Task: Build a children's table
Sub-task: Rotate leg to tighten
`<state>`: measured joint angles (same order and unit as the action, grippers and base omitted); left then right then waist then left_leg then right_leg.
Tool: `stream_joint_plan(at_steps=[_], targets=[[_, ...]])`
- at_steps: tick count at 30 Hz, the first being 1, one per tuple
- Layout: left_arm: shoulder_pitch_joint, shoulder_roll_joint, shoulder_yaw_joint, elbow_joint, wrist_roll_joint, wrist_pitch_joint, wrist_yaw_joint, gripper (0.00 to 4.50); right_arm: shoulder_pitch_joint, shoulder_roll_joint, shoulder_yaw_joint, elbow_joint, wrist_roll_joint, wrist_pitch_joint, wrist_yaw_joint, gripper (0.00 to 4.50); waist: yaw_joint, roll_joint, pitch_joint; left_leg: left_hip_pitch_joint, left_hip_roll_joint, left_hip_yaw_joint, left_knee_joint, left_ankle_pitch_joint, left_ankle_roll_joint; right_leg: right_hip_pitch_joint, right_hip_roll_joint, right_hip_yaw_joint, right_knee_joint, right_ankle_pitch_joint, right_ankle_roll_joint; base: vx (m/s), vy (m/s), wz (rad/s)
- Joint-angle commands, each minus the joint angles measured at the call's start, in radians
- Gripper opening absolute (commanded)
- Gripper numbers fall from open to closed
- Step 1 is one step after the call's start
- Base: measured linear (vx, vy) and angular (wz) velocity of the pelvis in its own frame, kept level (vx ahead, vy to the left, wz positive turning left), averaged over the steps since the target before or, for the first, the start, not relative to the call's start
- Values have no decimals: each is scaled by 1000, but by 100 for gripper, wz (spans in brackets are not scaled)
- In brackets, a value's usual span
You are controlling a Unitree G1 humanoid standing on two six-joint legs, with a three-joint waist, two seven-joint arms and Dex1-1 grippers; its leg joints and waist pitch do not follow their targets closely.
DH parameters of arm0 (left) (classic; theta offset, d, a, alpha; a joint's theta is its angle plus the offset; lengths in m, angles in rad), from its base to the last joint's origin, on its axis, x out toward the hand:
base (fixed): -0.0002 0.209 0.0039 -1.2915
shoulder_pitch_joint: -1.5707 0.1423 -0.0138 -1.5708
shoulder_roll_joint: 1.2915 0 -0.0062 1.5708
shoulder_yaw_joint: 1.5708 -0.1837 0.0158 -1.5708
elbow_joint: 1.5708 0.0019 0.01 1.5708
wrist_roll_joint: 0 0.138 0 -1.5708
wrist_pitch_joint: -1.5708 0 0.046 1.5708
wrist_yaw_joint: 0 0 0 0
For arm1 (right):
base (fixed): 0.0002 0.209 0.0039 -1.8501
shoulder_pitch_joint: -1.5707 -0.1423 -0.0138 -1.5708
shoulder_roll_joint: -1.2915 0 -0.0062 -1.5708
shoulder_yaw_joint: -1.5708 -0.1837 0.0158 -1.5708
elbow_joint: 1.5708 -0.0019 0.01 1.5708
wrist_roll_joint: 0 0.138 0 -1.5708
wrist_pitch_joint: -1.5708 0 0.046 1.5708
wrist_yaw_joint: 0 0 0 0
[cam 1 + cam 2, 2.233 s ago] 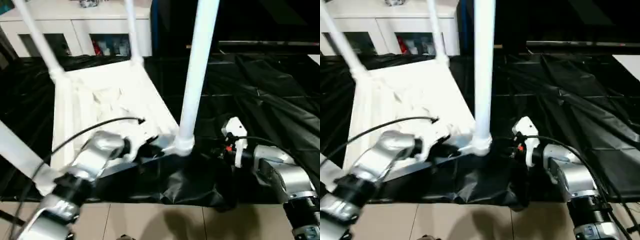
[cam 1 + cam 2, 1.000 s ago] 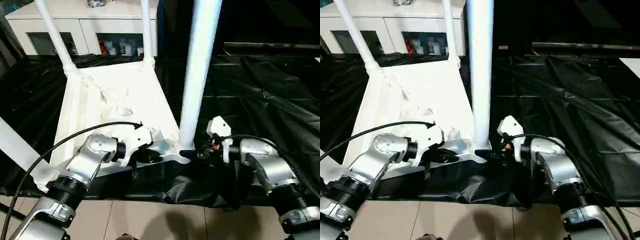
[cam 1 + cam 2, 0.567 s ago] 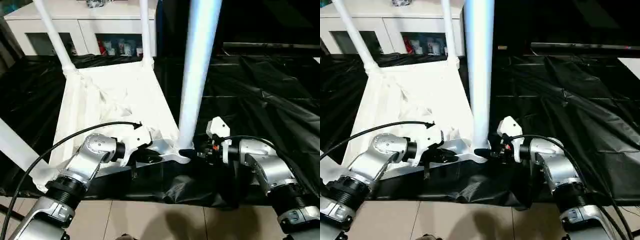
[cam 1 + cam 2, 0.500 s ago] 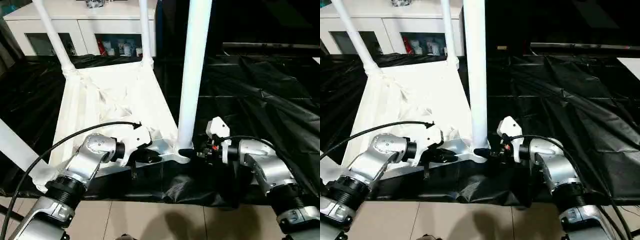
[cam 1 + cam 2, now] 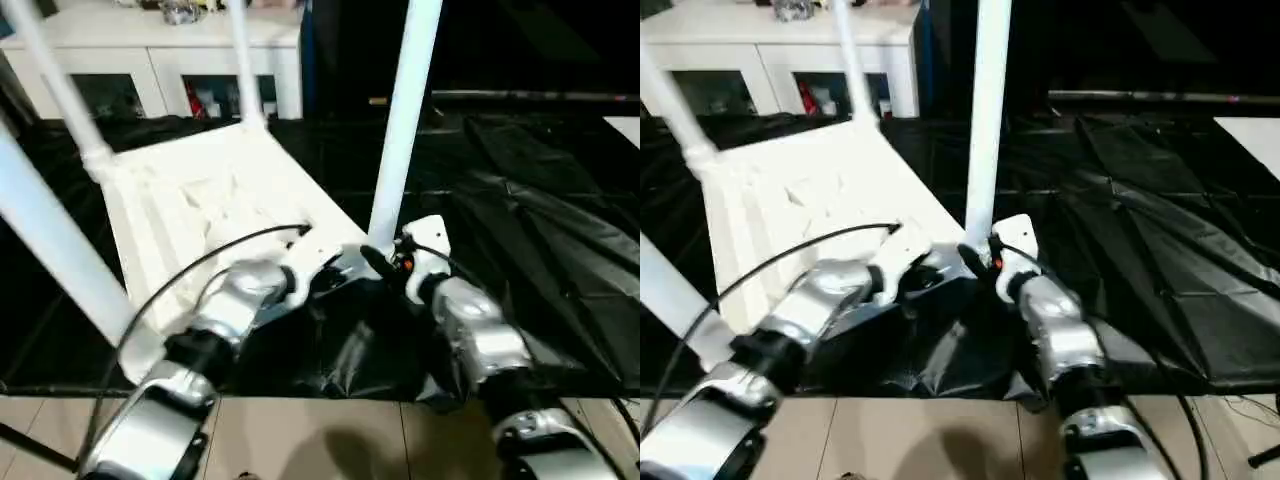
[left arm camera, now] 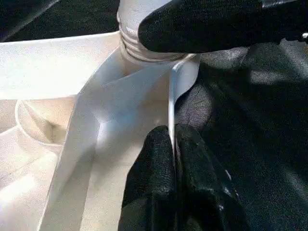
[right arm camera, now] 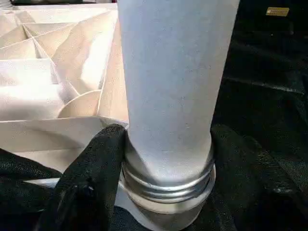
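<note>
Upturned tabletop (image 5: 190,200) on black sheet (image 5: 1160,260), left gripper (image 6: 173,144) still pinching its near edge, right gripper (image 7: 166,159) now clasping the near-corner leg (image 5: 400,130), both arms swung inward.

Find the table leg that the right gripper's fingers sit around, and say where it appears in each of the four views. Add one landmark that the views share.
Left eye: the leg, upright, right of centre.
Right eye: centre.
Left wrist: its threaded base, at the top.
Right wrist: centre, close up.
Shared landmark: the tabletop, ribbed underside up.
</note>
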<state>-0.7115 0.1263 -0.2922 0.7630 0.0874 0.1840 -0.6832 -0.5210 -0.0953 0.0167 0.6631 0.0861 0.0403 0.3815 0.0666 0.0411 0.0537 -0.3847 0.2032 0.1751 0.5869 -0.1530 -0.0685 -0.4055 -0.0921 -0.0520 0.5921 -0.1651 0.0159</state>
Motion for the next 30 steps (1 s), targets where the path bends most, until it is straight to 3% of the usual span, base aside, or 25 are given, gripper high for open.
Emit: stream_joint_plan(at_steps=[1, 3, 4, 6, 7, 9, 11, 14, 20, 23, 30], targets=[[-23, -9, -6, 21, 22, -8, 47, 0, 20, 45, 40, 14, 28, 11, 67, 309, -2, -5, -63, 27, 7, -10, -79, -448, 2, 25, -37, 14, -103, -498, -134, 0, 0, 0], [-20, 12, -10, 21, 21, -34, 10, 0, 20, 32, 34, -5, 51, 11, 125, 325, -3, -5, -64, 25, 8, -11, -81, -453, 6, 29, -38, 14, -99, -460, -150, 0, 0, 0], [-15, 24, -14, 14, 20, -51, -13, 0, 21, 21, 37, -15, 55, 12, 150, 332, -4, -11, -64, 19, 9, -11, -83, -440, 9, 34, -39, 15, -95, -440, -158, 0, 0, 0], [15, 81, -21, -24, 4, -77, -122, 0, 29, -56, 71, -69, 60, 29, 293, 359, -1, -11, -66, 16, 9, -9, -82, -423, 19, 39, -38, 17, -91, -418, -160, 0, 0, 0], [15, 81, -21, -24, 4, -77, -122, 0, 29, -56, 71, -69, 60, 29, 293, 368, -3, -14, -65, 8, 9, -10, -83, -402, 25, 46, -40, 16, -86, -403, -166, 0, 0, 0], [45, 129, -24, -61, -20, -128, -230, 0, 32, -128, 90, -97, 57, 33, 397, 377, -1, -12, -67, 12, 11, -8, -79, -386, 29, 42, -44, 19, -87, -393, -177, 0, 0, 0], [69, 158, -24, -93, -41, -143, -301, 0, 34, -169, 95, -106, 59, 35, 461, 377, 2, -18, -67, 12, 14, -5, -76, -359, 37, 41, -46, 20, -84, -377, -194, 0, 0, 0], [102, 211, -31, -149, -67, -151, -398, 0, 32, -233, 99, -123, 82, 57, 573, 377, 19, -10, -72, 19, 22, 2, -72, -304, 45, 41, -43, 20, -71, -287, -235, 0, 0, 0], [142, 255, -35, -231, -116, -130, -499, 0, 20, -272, 112, -119, 90, 71, 671, 377, 36, -11, -75, 14, 25, 2, -72, -251, 47, 46, -42, 17, -50, -179, -264, 0, 0, 0], [152, 260, -31, -253, -120, -126, -510, 0, 12, -272, 121, -108, 90, 69, 685, 377, 35, -14, -75, 16, 25, 4, -71, -251, 46, 45, -42, 18, -50, -173, -268, 0, 0, 0], [153, 256, -28, -259, -119, -117, -508, 0, 8, -250, 118, -100, 101, 69, 708, 309, 37, -13, -72, 17, 24, 3, -74, -275, 31, 44, -46, 20, -59, -267, -232, 0, 0, 0]])
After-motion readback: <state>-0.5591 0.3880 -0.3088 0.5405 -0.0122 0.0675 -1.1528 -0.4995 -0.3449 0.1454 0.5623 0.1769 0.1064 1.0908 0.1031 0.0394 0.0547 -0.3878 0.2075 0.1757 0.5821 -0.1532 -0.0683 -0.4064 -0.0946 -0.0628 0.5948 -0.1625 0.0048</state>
